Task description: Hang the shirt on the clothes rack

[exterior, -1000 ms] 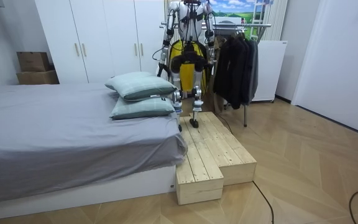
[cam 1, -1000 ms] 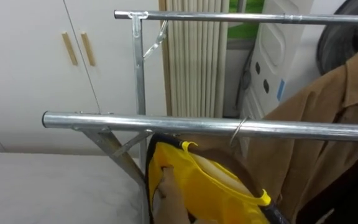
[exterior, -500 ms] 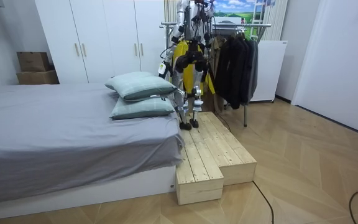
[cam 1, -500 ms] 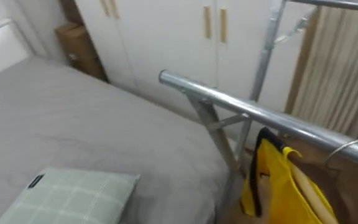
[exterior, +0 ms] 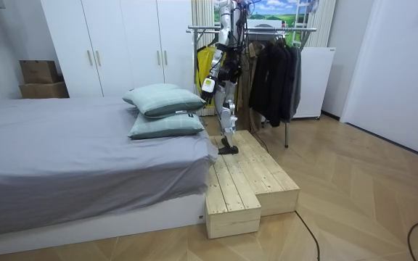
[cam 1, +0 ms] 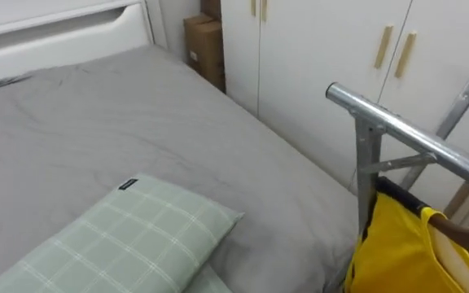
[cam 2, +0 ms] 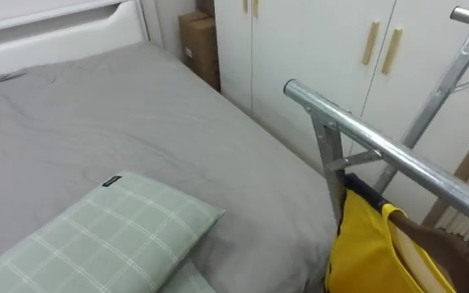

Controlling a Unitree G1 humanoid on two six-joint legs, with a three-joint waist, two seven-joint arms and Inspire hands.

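A yellow garment (cam 1: 397, 252) with dark trim hangs from the near metal rail (cam 1: 397, 130) of the clothes rack, at the lower right of the eye views. A pale hanger (cam 2: 418, 260) shows inside its neck, and a brown garment (cam 2: 454, 244) hangs right behind it. In the room view I stand on the wooden platform (exterior: 249, 181) beside the rack, turned toward the bed. My left hand (exterior: 207, 85) hangs low at my side, apart from the yellow garment (exterior: 207, 61).
The grey bed (cam 1: 137, 122) lies before me with a green checked pillow (cam 1: 129, 244) near its edge. White wardrobe doors (cam 1: 324, 41) and a cardboard box (cam 1: 206, 41) stand behind. Dark clothes (exterior: 274, 80) hang further along the rack.
My view has swung left from the rack rails to the bed and pillow. In the room view I have turned from the rack toward the bed. The yellow garment stays on the rail.
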